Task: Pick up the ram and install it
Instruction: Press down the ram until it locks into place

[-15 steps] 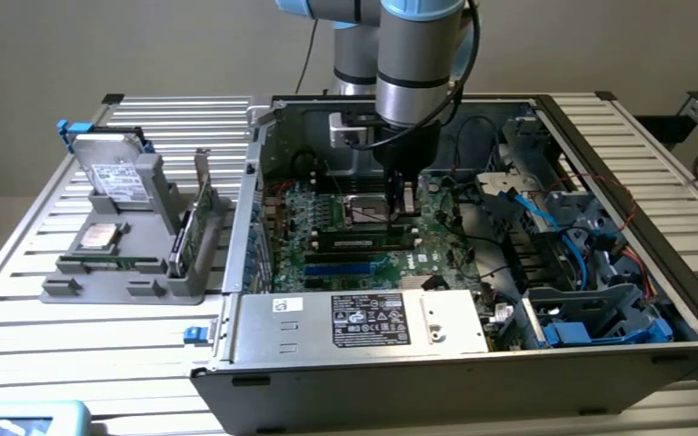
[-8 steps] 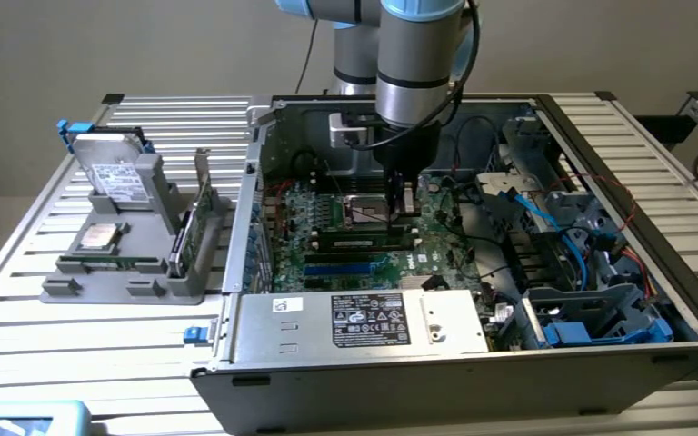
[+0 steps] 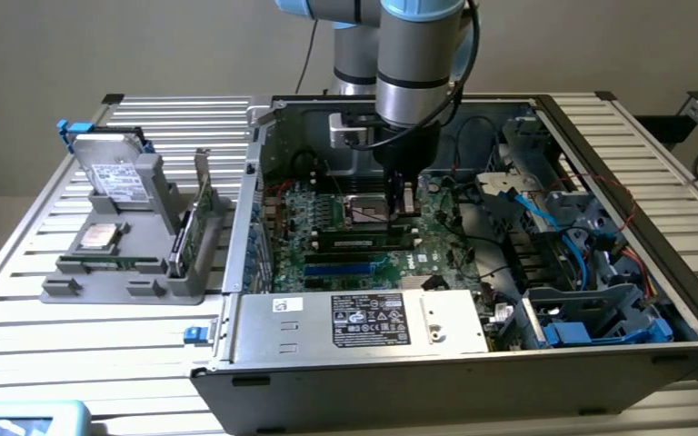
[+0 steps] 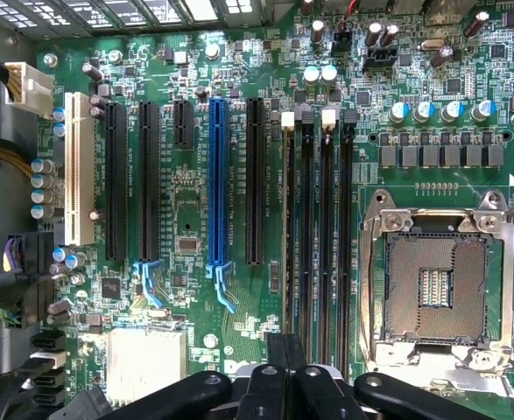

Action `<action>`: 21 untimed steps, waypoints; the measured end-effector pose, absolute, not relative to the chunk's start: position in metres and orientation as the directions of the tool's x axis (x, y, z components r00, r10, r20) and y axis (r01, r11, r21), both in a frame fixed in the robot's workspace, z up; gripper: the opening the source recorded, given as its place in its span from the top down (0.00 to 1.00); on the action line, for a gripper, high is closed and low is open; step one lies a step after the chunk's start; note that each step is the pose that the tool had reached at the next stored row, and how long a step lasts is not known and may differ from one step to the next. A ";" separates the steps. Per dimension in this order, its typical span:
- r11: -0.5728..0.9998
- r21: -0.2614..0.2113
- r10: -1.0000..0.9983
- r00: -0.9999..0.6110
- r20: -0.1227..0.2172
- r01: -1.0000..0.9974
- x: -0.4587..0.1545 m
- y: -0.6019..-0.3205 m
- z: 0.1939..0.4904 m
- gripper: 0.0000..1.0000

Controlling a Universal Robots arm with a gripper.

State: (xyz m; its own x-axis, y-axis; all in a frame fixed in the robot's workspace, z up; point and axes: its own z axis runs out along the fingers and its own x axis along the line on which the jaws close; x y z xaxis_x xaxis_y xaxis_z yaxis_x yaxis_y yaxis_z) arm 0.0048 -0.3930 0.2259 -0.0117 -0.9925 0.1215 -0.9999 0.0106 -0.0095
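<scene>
tool (image 3: 400, 195): down inside the open PC case (image 3: 640, 218), right over the motherboard (image 4: 195, 219), fingers pinched shut, nothing in them as far as I can see
ram (image 3: 355, 243): looks like it's already sitting in a slot beside the CPU socket (image 4: 436, 284)
worktop (image 3: 34, 272): grey holder (image 3: 119, 272) with a hard drive (image 3: 121, 177), on the exterior view's left

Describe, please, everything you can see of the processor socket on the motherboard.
The processor socket is empty: a square bed of fine contacts with a small central gap, framed by a silver metal bracket. It lies flat on the green motherboard, beside the long memory slots.
</scene>
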 end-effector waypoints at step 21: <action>0.011 -0.012 -0.993 -0.012 0.121 -1.000 -0.013 -0.393 0.237 0.89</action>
State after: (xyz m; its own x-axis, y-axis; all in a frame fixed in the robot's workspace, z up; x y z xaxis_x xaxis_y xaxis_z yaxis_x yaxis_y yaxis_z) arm -0.0132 -0.3930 0.2371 -0.0119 -0.9926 0.1209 -0.9999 0.0106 -0.0116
